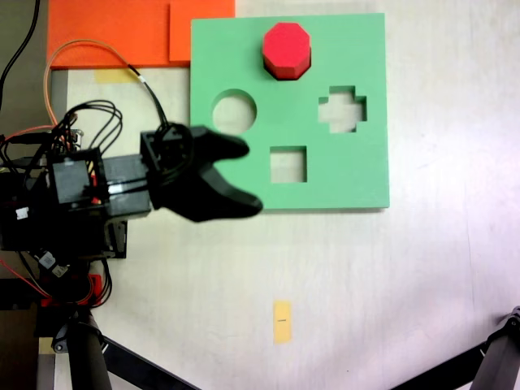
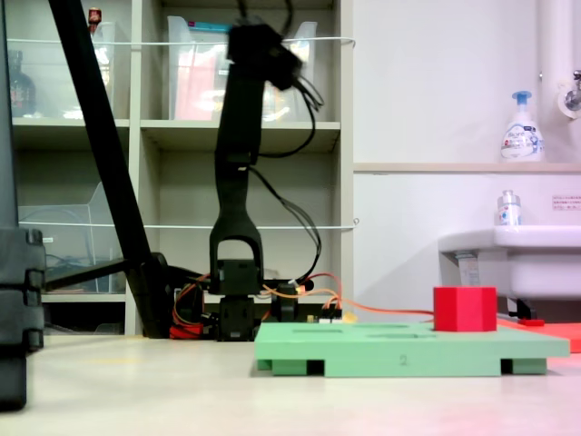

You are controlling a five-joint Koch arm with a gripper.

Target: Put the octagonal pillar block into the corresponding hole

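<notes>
Pale desk (image 1: 390, 284), my black end effector (image 1: 248, 175) spread wide, gripping nothing. Bright red octagonal foam block (image 1: 286, 49) stands at 12 o'clock on the flat green foam board (image 1: 357, 175), seemingly over its hole, proud; a sloppy grab could shove the board.

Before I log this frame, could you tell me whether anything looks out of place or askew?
Nothing looks damaged or spilled. The red octagonal block stands upright at the green board's far edge in the first exterior view, protruding well above it in the second; whether it is seated in a hole is unclear. The hand is empty.
</notes>
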